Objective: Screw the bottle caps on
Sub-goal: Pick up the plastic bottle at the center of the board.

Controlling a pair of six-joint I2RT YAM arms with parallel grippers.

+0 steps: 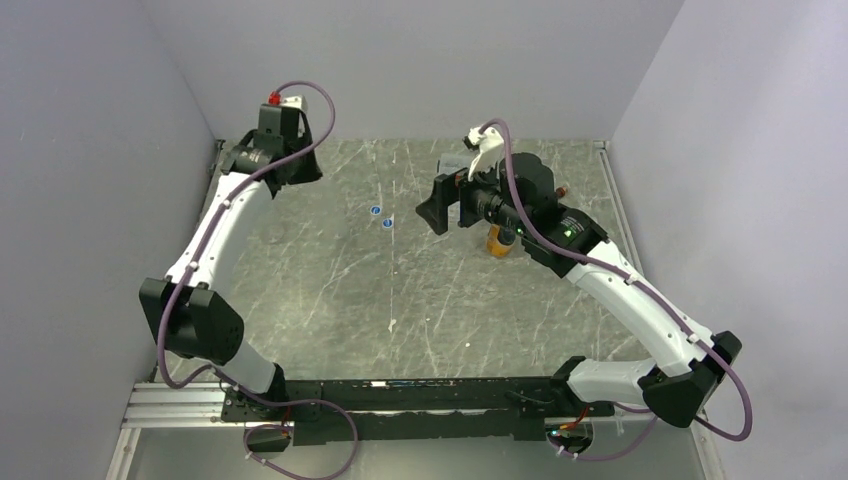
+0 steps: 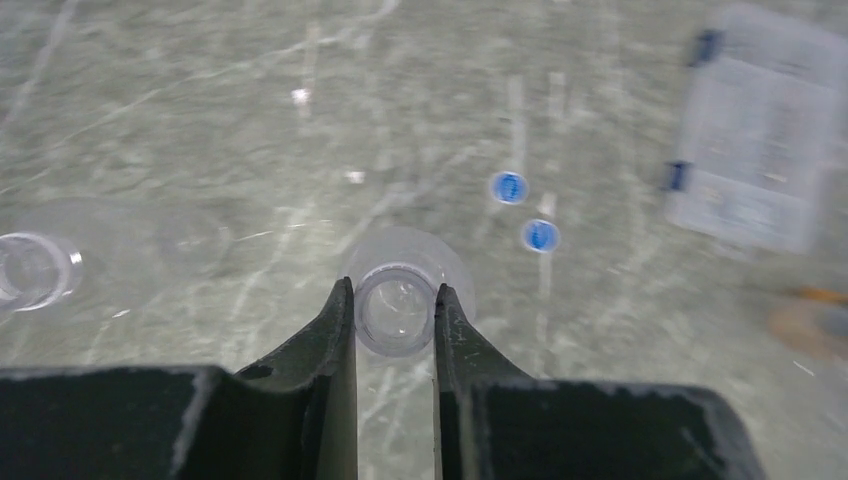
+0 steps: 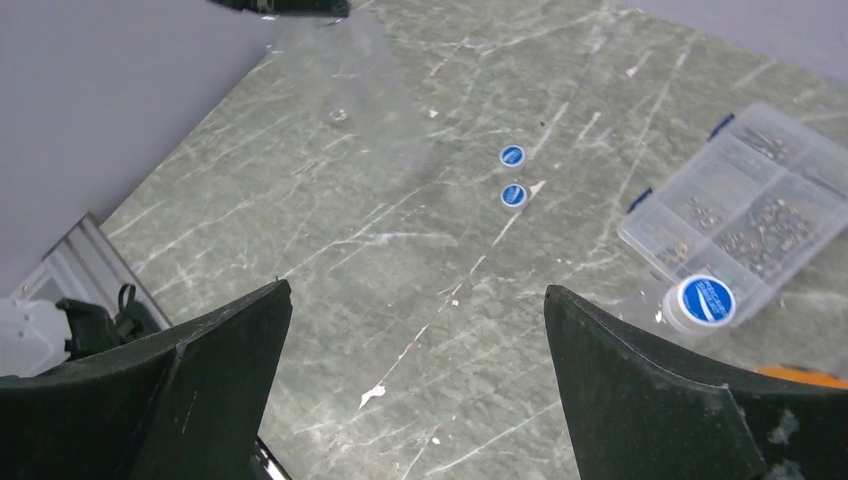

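Note:
My left gripper [image 2: 393,290] is shut on the neck of a clear, uncapped bottle [image 2: 397,318], seen from above through its open mouth. In the right wrist view that same bottle [image 3: 350,75] hangs under the left fingers at the far left of the table. Two blue bottle caps [image 2: 509,187] [image 2: 540,235] lie flat on the table beyond it, and both caps [image 1: 375,210] [image 1: 388,222] also show mid-table in the top view. My right gripper [image 3: 416,287] is open and empty above the table, right of the caps. An orange bottle [image 1: 497,240] stands under the right arm.
A second clear open bottle [image 2: 30,270] stands left of the held one. A flat clear compartment box [image 3: 750,200] lies at the right, with a blue-capped clear bottle [image 3: 705,302] beside it. Grey walls close in the table on three sides.

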